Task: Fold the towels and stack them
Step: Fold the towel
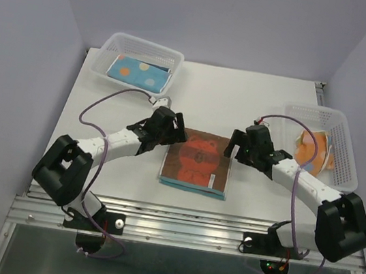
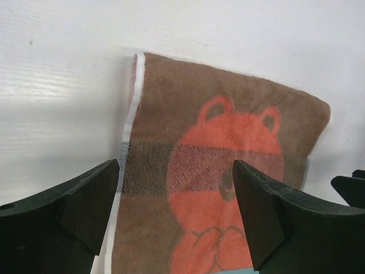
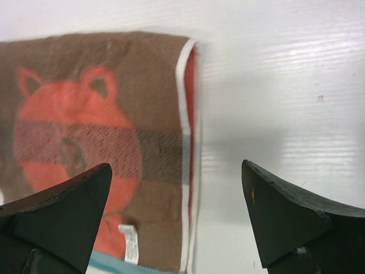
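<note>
Brown bear towel (image 1: 196, 161), one of three, is laid flat, bear's head pointing away; blue towel (image 1: 137, 72) and orange towel (image 1: 315, 150) are basketed; left pincer (image 1: 172, 133) and right pincer (image 1: 237, 150) are released, empty.

folded brown bear towel (image 1: 197, 160) lies flat with a light-blue edge (image 1: 190, 188).

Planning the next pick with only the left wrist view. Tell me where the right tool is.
Observer: The right tool is open above the right edge of the brown bear towel, holding nothing.
Operator: List the other towels.
Observer: A blue dotted towel lies in the back-left basket.
Operator: Now the right side.
Observer: An orange towel sits crumpled in the right basket.
</note>
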